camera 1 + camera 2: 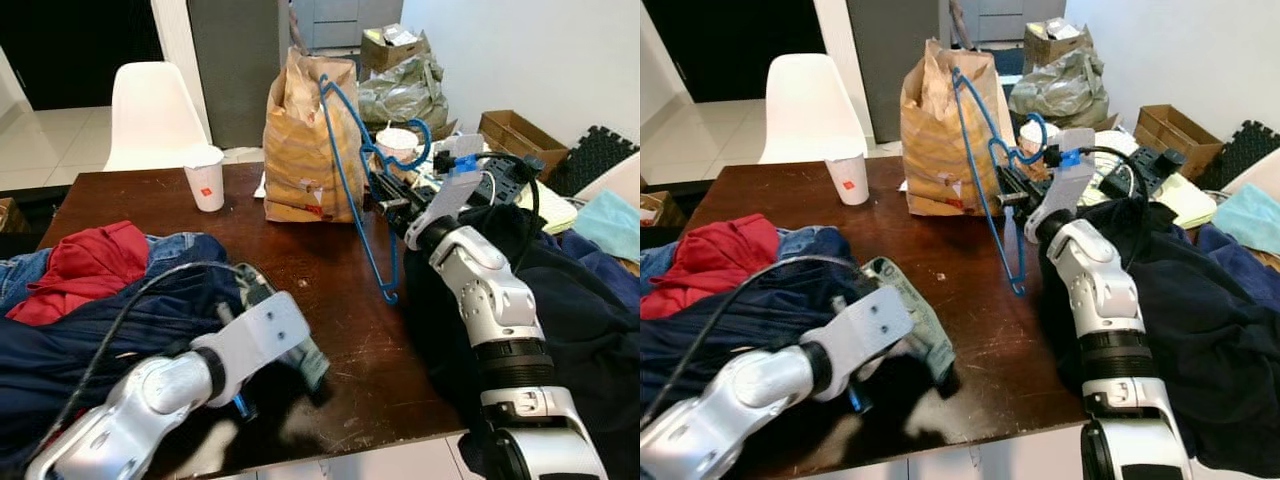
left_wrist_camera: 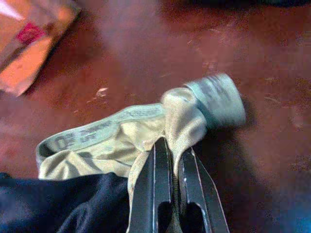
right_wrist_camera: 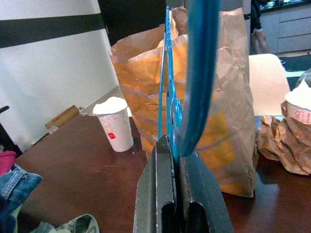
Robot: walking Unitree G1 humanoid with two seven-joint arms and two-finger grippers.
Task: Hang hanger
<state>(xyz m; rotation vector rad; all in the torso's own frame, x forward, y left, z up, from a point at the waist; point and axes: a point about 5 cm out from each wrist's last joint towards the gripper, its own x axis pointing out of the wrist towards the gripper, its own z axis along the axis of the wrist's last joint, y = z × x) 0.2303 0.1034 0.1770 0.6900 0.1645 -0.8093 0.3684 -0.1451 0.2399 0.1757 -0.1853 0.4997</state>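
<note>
- Holding the blue hanger [image 1: 350, 170] upright above the brown table [image 1: 330, 290], my right gripper [image 3: 177, 145] is clamped on it beside the paper bag [image 1: 300, 140].
- My left gripper [image 2: 172, 160] pinches a khaki garment [image 2: 121, 141].

The hanger [image 1: 352, 170] is thin bright blue plastic, with a curled hook at one end and long slim bars forming its triangular frame. It stands on edge rather than flat, raised above the dark brown desk [image 1: 330, 290], its lowest corner hanging just over the wood. The right end effector [image 1: 385, 197] is clamped on it near the hook. Its frame rises just beside a crumpled brown paper bag [image 1: 300, 140].
</note>
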